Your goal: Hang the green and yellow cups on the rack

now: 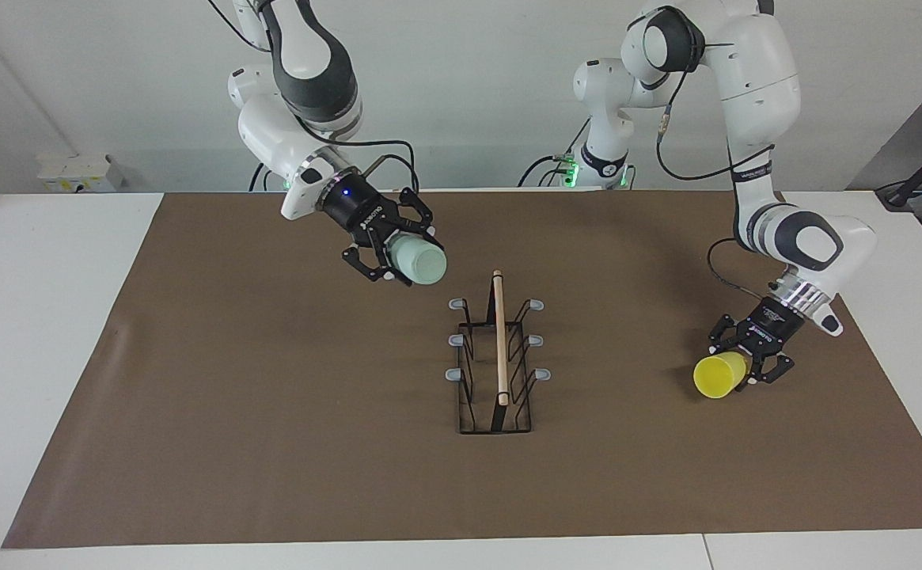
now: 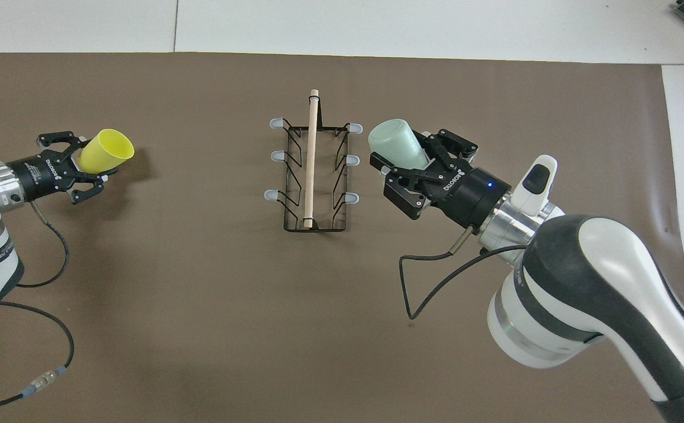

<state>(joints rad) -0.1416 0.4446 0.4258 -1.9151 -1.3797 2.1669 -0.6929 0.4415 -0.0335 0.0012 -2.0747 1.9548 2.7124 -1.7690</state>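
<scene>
Mint-green cup (image 1: 418, 262), clamped in right gripper (image 1: 394, 255), raised upper centre of facing view, just beside black wire rack (image 1: 497, 354). Yellow cup (image 1: 719, 375) pinched by left gripper (image 1: 752, 356), mid-right, well apart from rack. Prongs bare; both hangings outstanding.

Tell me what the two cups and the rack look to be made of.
Pale mint green tapered cup: likely plastic, matte, one even colour.
Bright yellow tapered cup: likely plastic too, smooth, slightly glossy.
Black wire rack: thin bent wire, probably coated metal; the light rod along its top looks like bare wood; its grey prong tips may be rubber or plastic caps.
</scene>
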